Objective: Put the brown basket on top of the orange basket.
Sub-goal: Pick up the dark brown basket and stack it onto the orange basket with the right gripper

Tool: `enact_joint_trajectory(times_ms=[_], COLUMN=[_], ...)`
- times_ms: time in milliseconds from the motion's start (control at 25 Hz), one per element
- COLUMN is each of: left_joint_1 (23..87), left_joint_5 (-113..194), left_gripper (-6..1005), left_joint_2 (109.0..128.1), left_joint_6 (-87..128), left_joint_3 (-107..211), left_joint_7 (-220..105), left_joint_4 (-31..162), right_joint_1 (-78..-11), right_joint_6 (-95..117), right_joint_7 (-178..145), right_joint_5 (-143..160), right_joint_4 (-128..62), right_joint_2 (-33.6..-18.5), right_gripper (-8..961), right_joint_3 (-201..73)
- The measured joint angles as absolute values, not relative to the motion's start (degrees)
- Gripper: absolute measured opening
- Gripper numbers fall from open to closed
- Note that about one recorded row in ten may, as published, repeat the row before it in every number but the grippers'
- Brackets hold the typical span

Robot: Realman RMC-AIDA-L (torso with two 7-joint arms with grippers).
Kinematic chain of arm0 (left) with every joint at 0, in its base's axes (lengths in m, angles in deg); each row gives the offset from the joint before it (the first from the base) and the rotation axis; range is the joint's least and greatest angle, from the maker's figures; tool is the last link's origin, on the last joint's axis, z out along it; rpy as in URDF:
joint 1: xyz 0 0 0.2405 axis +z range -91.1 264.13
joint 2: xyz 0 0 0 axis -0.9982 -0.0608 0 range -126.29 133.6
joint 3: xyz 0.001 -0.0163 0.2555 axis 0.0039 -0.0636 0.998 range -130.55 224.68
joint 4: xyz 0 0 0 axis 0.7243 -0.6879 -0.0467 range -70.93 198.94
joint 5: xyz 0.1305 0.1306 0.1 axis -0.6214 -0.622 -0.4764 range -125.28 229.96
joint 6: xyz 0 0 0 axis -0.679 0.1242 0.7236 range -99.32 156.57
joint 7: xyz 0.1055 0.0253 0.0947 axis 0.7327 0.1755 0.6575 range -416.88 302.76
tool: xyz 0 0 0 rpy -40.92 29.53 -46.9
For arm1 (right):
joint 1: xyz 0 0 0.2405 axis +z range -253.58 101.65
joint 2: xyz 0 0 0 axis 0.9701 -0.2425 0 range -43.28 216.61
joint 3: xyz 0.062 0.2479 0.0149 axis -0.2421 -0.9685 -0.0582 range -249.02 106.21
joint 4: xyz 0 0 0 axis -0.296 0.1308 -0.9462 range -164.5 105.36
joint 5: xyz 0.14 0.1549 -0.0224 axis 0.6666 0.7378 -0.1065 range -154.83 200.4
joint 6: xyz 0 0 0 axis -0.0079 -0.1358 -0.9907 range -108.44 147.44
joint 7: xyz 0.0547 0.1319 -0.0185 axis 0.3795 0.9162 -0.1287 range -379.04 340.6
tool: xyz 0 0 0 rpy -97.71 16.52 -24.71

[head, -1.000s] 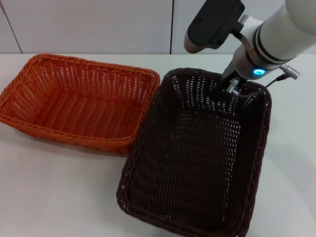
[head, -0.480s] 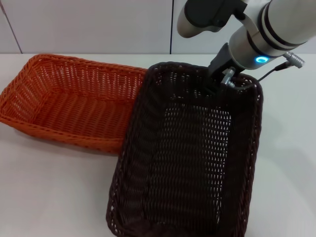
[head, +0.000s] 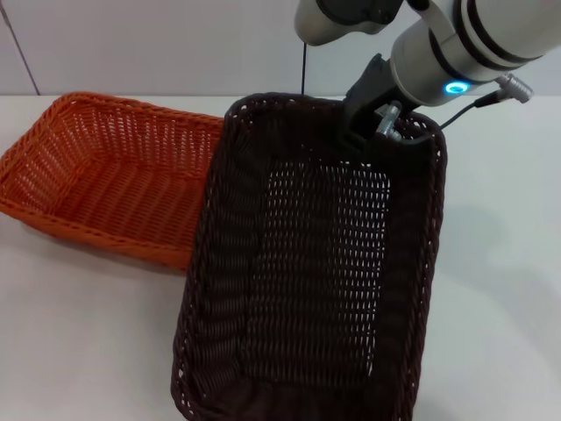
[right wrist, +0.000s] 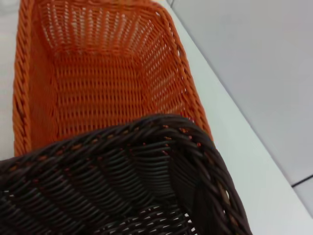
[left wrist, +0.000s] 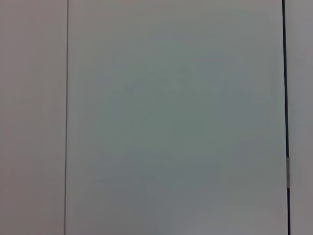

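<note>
The brown basket (head: pixel 316 263) is lifted and tilted, with its near end low towards me. Its left far corner overlaps the right end of the orange basket (head: pixel 105 175), which rests on the white table at the left. My right gripper (head: pixel 379 130) is shut on the brown basket's far rim, near its right corner. In the right wrist view the brown basket's rim (right wrist: pixel 122 186) hangs over the orange basket (right wrist: pixel 98 73) below it. My left gripper is out of view; the left wrist view shows only a plain wall.
The white table (head: pixel 70 333) runs around both baskets, with bare surface at the front left and along the right (head: pixel 508 263). A panelled wall (head: pixel 175 44) stands close behind the table's far edge.
My right gripper has raised the brown basket and carried it to the left. Its far left corner now overlaps the orange basket's right end, and the orange basket has stayed put.
</note>
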State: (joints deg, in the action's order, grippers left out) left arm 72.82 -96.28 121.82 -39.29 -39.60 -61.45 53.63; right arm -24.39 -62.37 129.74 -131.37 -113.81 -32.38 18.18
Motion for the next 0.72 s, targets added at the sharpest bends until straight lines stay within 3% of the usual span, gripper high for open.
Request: enact_joint_trajectory(times_ms=[720], left_joint_1=[73.28], left_joint_5=[-96.11], left_gripper=[741], left_joint_2=[122.04], left_joint_6=[-40.1], left_joint_3=[-39.59], left_joint_7=[-61.57], left_joint_4=[53.64], right_joint_1=[-24.48], right_joint_6=[-64.81], right_joint_7=[126.96], right_joint_5=[-121.33], right_joint_4=[-122.38], right_joint_2=[-32.43], right_gripper=[178], right_joint_3=[17.83])
